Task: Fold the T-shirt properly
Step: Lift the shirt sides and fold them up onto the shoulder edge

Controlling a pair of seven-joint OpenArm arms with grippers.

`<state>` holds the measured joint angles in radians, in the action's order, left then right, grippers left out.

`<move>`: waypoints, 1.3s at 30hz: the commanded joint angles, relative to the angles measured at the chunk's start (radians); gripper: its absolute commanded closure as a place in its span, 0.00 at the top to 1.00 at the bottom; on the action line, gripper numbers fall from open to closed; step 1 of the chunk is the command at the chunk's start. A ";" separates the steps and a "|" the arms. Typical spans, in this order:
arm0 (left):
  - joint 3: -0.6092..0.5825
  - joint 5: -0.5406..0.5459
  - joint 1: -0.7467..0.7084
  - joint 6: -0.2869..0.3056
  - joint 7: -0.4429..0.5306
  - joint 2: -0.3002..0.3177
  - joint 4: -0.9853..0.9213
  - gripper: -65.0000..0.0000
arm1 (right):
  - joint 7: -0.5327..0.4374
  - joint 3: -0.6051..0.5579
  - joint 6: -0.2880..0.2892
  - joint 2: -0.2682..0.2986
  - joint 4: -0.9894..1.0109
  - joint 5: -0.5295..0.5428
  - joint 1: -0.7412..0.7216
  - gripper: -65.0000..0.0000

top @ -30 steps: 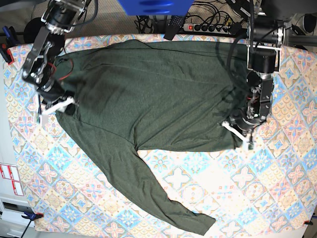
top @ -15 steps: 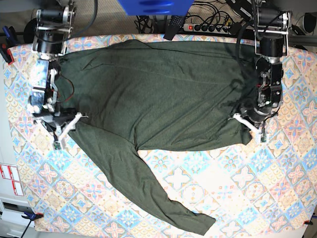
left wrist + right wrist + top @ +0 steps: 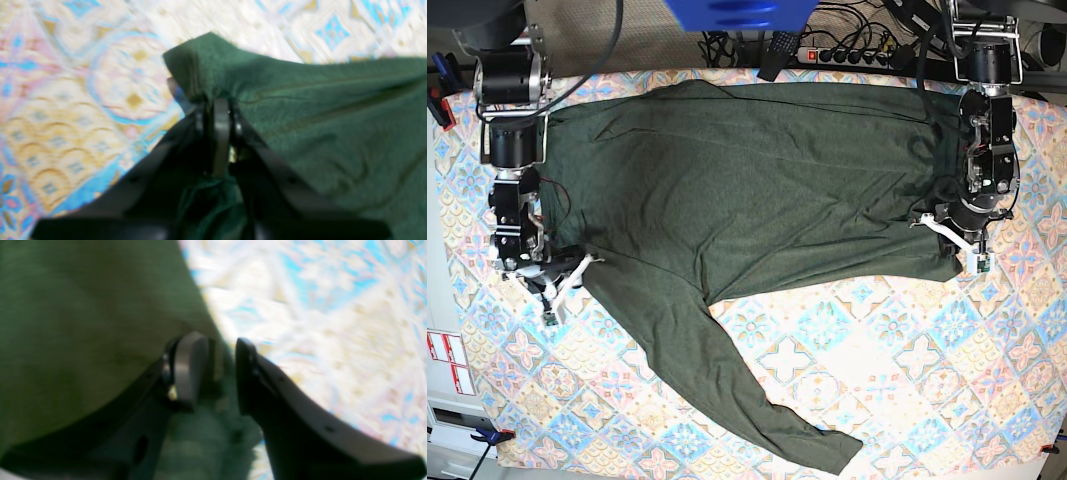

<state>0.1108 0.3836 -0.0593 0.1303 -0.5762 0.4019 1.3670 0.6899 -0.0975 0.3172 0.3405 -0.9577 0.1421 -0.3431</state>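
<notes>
The dark olive-green T-shirt [image 3: 757,190] lies spread across the patterned table, one long sleeve [image 3: 727,390] trailing toward the front edge. At the right of the base view my left gripper [image 3: 962,248] is shut on the shirt's lower corner. The left wrist view shows that corner [image 3: 206,60] pinched between the closed fingers [image 3: 221,133]. At the left of the base view my right gripper [image 3: 562,280] sits at the shirt's edge where the sleeve starts. In the right wrist view its fingers [image 3: 190,370] stand partly apart with the flat edge of the green fabric [image 3: 83,323] beneath them.
A quilted cloth [image 3: 907,380] with a blue and orange tile pattern covers the table. A power strip [image 3: 847,55] and cables lie behind the far edge, beside a blue object [image 3: 737,12]. White labels [image 3: 447,362] hang at the left edge.
The right arm has moved toward the front and the left arm outward, drawing the shirt's corner with it. The body now lies wider and flatter, and the left edge has shifted to the right.
</notes>
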 commanded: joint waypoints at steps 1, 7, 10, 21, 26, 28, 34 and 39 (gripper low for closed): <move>0.005 0.004 0.003 0.007 0.023 0.016 0.035 0.00 | -0.035 0.005 0.000 0.013 0.009 0.009 -0.046 0.32; 0.007 0.005 -0.007 0.007 0.023 0.036 0.042 0.00 | -0.101 0.012 0.000 0.015 0.090 0.009 -0.070 0.44; 0.007 0.005 -0.007 0.007 0.023 0.036 0.042 0.00 | -0.112 0.006 0.000 0.015 0.092 0.009 -0.069 0.44; 0.005 0.005 -0.004 0.007 0.023 0.032 0.042 0.00 | -0.132 0.005 0.000 0.013 0.138 0.009 -0.067 0.45; 0.005 0.005 -0.007 0.007 0.023 0.032 0.042 0.00 | -0.190 0.005 0.001 0.012 0.234 0.009 -0.066 0.45; 0.005 0.005 -0.007 0.007 0.023 0.032 0.042 0.00 | -0.195 0.003 0.001 0.012 0.239 0.009 -0.066 0.45; 0.005 0.005 -0.006 0.007 0.023 0.032 0.042 0.00 | -0.189 0.003 0.081 0.010 0.239 0.009 -0.063 0.44; 0.005 0.004 -0.003 0.007 0.023 0.030 0.042 0.00 | -0.187 0.003 0.130 0.006 0.234 0.009 -0.024 0.44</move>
<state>0.1089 0.3885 -0.0776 0.1390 -0.5758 0.4156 1.3914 0.4683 -0.0937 0.4335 0.3367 -0.7185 0.1467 -0.3603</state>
